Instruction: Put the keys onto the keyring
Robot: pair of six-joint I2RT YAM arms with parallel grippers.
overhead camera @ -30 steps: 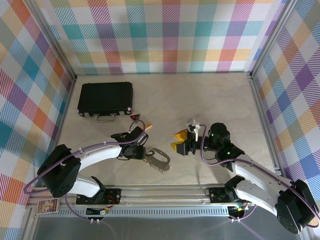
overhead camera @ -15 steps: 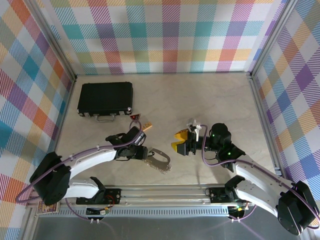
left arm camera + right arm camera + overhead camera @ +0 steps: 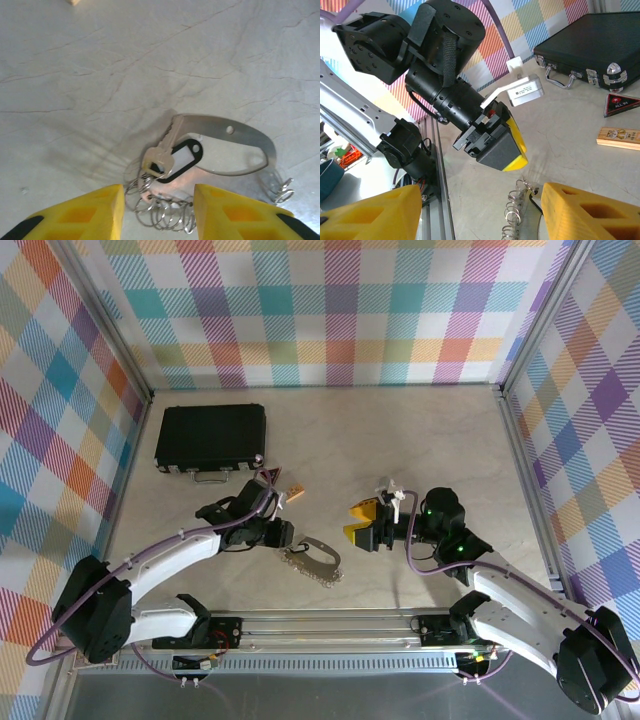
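The keys (image 3: pixel 314 558) lie on the table in a silver bunch with a curved metal plate (image 3: pixel 225 145). In the left wrist view a flat silver key (image 3: pixel 167 145) rests across the keyring (image 3: pixel 182 159), a black oval loop with a pale centre. Coiled wire rings (image 3: pixel 165 212) lie beneath them. My left gripper (image 3: pixel 281 536) stands just left of the bunch, its yellow jaws open (image 3: pixel 159 200) on either side of the wire rings, gripping nothing. My right gripper (image 3: pixel 360 525) hovers open to the right of the bunch, and between its spread jaws (image 3: pixel 480 200) I see the left gripper (image 3: pixel 495 145) and the rings (image 3: pixel 517 212).
A black case (image 3: pixel 210 437) lies at the back left. A red-and-black triangular tag (image 3: pixel 622 102) and a small wooden block (image 3: pixel 293 493) sit between the case and the left gripper. The metal rail (image 3: pixel 330 625) runs along the near edge, and plaid walls enclose the table.
The left arm has swung its wrist back and to the left while its fingertips have risen near the key bunch, and its jaws have narrowed slightly. The right arm has barely moved.
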